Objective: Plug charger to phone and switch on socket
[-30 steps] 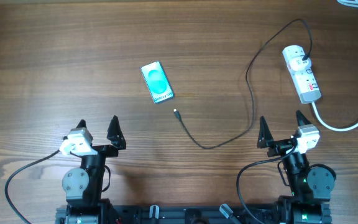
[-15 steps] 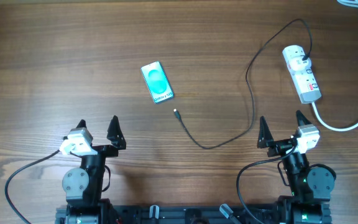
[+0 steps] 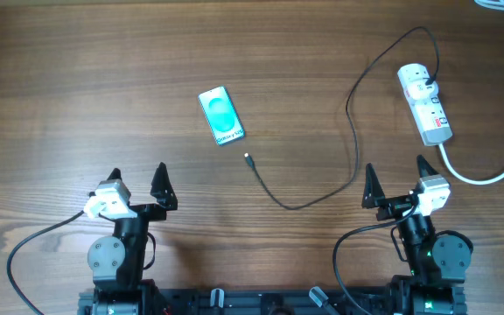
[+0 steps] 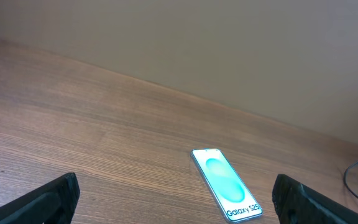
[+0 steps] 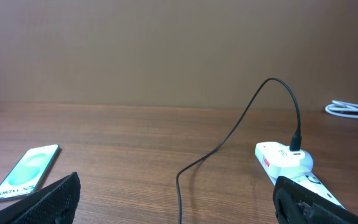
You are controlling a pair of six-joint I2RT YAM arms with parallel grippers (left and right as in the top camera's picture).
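Phone (image 3: 221,116): lies flat on the table (image 3: 77,79), screen up and set askew. The left wrist view alone makes the text "Galaxy S25" readable at its near end.
Charger (image 3: 354,131): the cable loops from the socket toward the phone. Only the overhead view shows the connector tip (image 3: 247,158), which lies free just beside the phone's text end.
Socket (image 3: 425,103): at the far right. The right wrist view shows the white plug (image 5: 288,157) seated in it, with the cable arching upward. The overhead view shows the thick white cord (image 3: 479,181) leaving its near end.
Left gripper (image 3: 138,170): fingers spread wide and empty, well apart from the phone.
Right gripper (image 3: 395,164): fingers spread wide and empty, near the socket but clear of it.
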